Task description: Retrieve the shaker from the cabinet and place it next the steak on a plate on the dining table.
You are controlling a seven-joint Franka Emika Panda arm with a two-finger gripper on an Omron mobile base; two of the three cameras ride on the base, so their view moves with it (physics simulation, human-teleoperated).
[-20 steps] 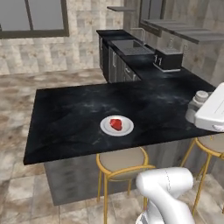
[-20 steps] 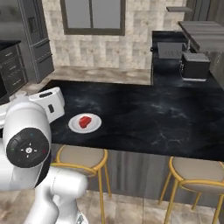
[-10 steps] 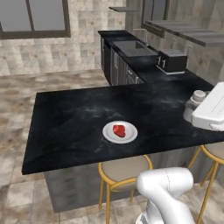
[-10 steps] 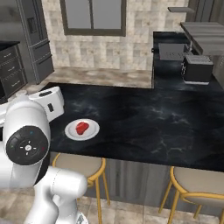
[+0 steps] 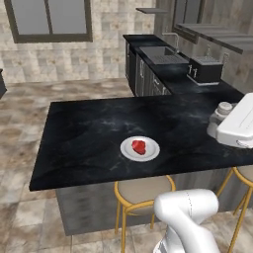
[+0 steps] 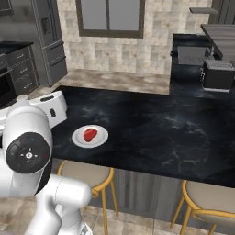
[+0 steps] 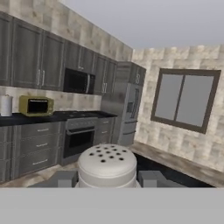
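Since a second ago your base has driven along the dining table [image 5: 89, 133], shifting both views. Your gripper [image 7: 107, 177] pinches the upright shaker [image 7: 107, 165] in front of the table; the plate [image 5: 127, 150] with steak [image 5: 139, 147] lies leftward near the front edge.

Table [image 5: 99, 123]: black stone with faint grey-white marbling; grey panelled base.
Plate [image 5: 127, 150]: plain white.
Steak [image 5: 139, 147]: red.
Shaker [image 7: 107, 164]: whitish-grey, with dark dots across its cap.
Claw [image 7: 107, 178]: grey fingertips [image 7: 151, 178].
Stools [image 5: 143, 190]: beige seats on golden-yellow frames.
Wall [image 5: 64, 62]: beige and grey mottled tiles.
Window [image 5: 49, 20]: dark frame, pale grey panes.
Microwave [image 7: 36, 105]: yellow with a dark door.
Cabinets [image 7: 26, 57]: dark grey.
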